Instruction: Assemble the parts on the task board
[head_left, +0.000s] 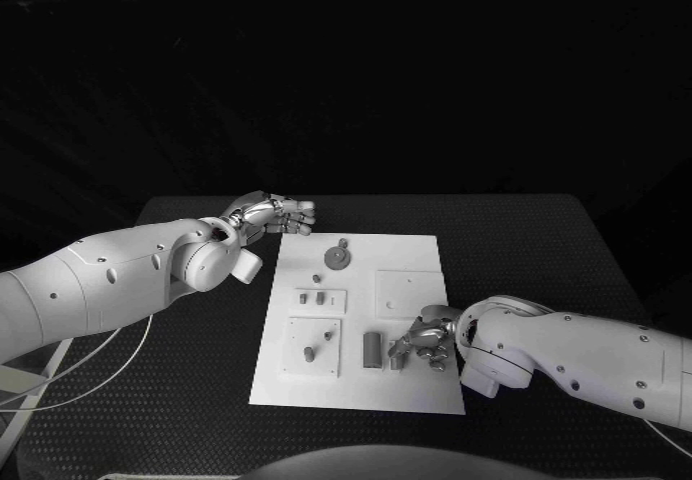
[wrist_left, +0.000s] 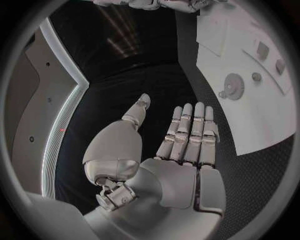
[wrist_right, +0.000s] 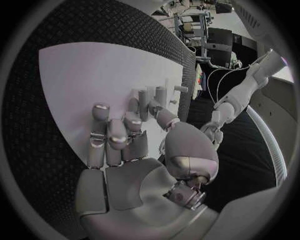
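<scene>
Two hands — left hand (head_left: 274, 214) flat beside task board (head_left: 411, 250), right hand (head_left: 421, 342) curled over it.

Light was dim and the background black, though the task board (head_left: 411, 385) glared white. Beyond the left hand (wrist_left: 178, 150), fisheye distortion bent the board's edges.

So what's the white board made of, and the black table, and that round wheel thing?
The task board looks like smooth matte plastic: flat, even white, no shine. The table top looks rubbery, with a bumpy woven pattern. The round toothed wheel looks like grey plastic or metal; I can't tell which.
</scene>
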